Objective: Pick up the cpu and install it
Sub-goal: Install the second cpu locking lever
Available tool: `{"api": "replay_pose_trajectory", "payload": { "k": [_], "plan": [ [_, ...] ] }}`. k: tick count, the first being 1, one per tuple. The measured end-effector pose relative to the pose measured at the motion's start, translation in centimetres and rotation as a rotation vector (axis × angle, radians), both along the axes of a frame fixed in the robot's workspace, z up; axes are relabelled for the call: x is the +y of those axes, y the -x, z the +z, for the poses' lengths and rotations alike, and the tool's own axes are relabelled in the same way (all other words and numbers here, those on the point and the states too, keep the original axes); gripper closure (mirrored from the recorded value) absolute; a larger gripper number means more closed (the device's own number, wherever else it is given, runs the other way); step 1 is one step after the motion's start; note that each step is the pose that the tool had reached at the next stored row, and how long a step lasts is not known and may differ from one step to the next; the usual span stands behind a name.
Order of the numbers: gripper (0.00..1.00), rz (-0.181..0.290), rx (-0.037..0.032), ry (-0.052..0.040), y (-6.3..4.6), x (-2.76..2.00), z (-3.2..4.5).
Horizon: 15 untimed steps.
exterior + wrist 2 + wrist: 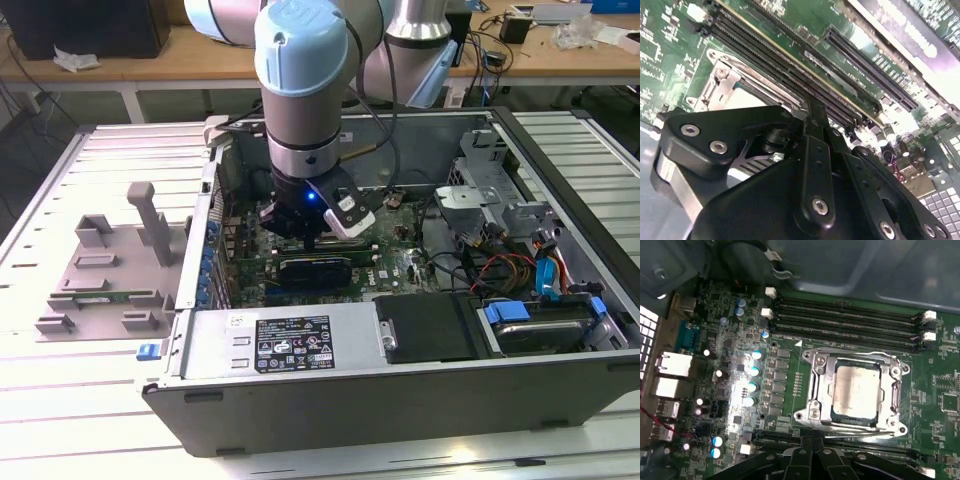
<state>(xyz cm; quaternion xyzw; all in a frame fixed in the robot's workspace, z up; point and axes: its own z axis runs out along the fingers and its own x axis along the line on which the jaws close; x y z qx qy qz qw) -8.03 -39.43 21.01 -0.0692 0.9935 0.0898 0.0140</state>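
Already the cpu (856, 390) is seated in the socket frame (812, 390) on the motherboard (785, 370), apparently so it can be clamped; the gripper (812, 117) is held just above the memory slots (845, 320), fingers pressed together, nothing grasped.

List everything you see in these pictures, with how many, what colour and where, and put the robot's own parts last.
cpu: one, silver-grey, seated in the motherboard socket inside its metal frame.
motherboard: one, green, on the floor of the case.
memory slots: several, black, in a row beside the socket.
black card: one, plugged into the board beneath the arm.
computer case: one, grey, open, on the slatted table.
grey tray: one, with upright posts, on the exterior view's left of the case.
drive cables: several, blue and red, at the case's end on the exterior view's right.
arm: one, pale blue and silver, reaching down into the case.
tool: one, black, just above the board beside the socket.
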Motion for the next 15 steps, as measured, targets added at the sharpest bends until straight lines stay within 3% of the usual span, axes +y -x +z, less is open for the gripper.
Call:
{"api": "replay_pose_trajectory", "payload": {
  "k": [8, 13, 15],
  "plan": [
    [0.89, -0.002, 0.0000, -0.0566, 0.54, -0.14, -0.26],
    [0.89, -0.034, -0.0008, -0.0659, 0.58, -0.30, -0.91],
    [0.89, -0.048, -0.0011, -0.0770, 0.58, -0.30, -0.92]
  ]
}}
